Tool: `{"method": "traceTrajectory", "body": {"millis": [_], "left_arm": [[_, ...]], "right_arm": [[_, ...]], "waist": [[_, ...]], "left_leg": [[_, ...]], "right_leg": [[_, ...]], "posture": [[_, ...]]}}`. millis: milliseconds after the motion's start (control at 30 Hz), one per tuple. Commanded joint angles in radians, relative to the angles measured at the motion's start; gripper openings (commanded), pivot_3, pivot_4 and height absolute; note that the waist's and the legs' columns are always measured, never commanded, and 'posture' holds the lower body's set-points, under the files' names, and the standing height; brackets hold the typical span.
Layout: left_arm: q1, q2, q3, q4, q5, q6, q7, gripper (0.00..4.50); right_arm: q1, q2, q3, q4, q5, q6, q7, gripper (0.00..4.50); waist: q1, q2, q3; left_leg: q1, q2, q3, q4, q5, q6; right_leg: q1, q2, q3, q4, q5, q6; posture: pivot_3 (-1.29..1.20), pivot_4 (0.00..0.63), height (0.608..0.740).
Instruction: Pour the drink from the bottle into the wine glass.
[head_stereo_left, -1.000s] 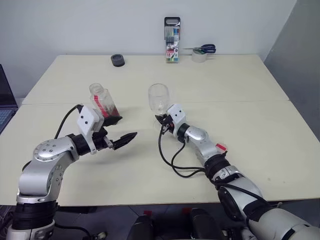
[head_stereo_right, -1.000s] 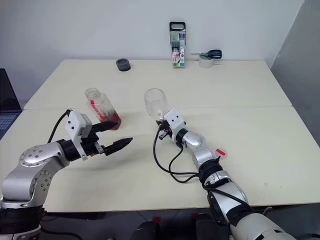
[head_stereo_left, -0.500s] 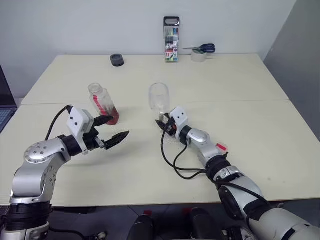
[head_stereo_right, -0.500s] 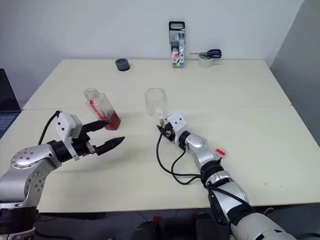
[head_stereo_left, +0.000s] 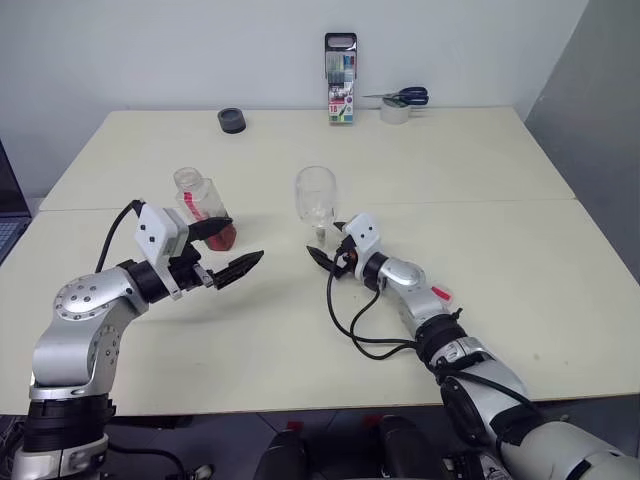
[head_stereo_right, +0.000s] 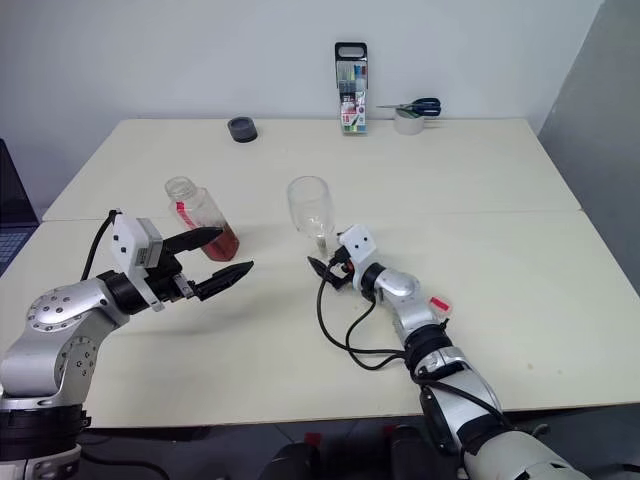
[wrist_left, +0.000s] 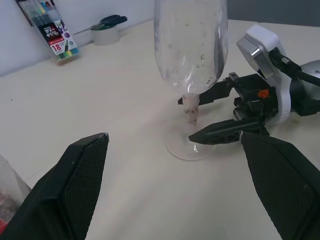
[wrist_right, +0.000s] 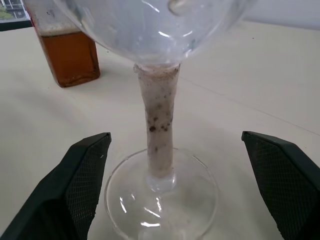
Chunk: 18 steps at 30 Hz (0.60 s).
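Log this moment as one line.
left gripper: open, near bottle | right gripper: open, at wine glass stem | glass: upright, empty | bottle: upright, on table

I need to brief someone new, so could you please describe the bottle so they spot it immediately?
On the cream table, look left of the wine glass. The bottle stands there, clear plastic with a red label and reddish-brown drink at its base.

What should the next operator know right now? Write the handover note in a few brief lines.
Left gripper: open, empty, beside the small clear plastic bottle with red label, no cap, amber drink low inside.
Right gripper: open, either side of the clear stemmed wine glass's stem, not gripping.
Both stand upright on the cream table. The glass is empty.
Left: grasp bottle, pour.
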Motion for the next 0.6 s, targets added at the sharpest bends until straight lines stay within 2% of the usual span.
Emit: {"method": "traceTrajectory", "body": {"millis": [33,433,600], "left_arm": [[-0.027,-0.011,0.007,-0.036,-0.025,0.009,0.029,4.5],[-0.04,-0.055,0.012,-0.078,-0.057,0.025,0.089,4.5],[-0.029,-0.099,-0.01,-0.092,-0.039,0.009,0.132,4.5]], "right_arm": [[0.021,-0.012,-0.006,-0.092,0.019,0.02,0.032,4.46],[0.15,-0.069,0.027,-0.313,0.0,0.119,0.053,4.46],[0.214,-0.154,0.056,-0.483,-0.012,0.197,0.101,4.46]], "waist": [[0.0,0.0,0.0],[0.001,0.0,0.0],[0.005,0.0,0.0]], "left_leg": [[0.0,0.0,0.0,0.0,0.0,0.0],[0.0,0.0,0.0,0.0,0.0,0.0],[-0.001,0.0,0.0,0.0,0.0,0.0]], "right_leg": [[0.0,0.0,0.0,0.0,0.0,0.0],[0.0,0.0,0.0,-0.001,0.0,0.0],[0.001,-0.001,0.0,-0.002,0.0,0.0]], "posture": [[0.0,0.15,0.74],[0.0,0.15,0.74],[0.0,0.15,0.74]]}}
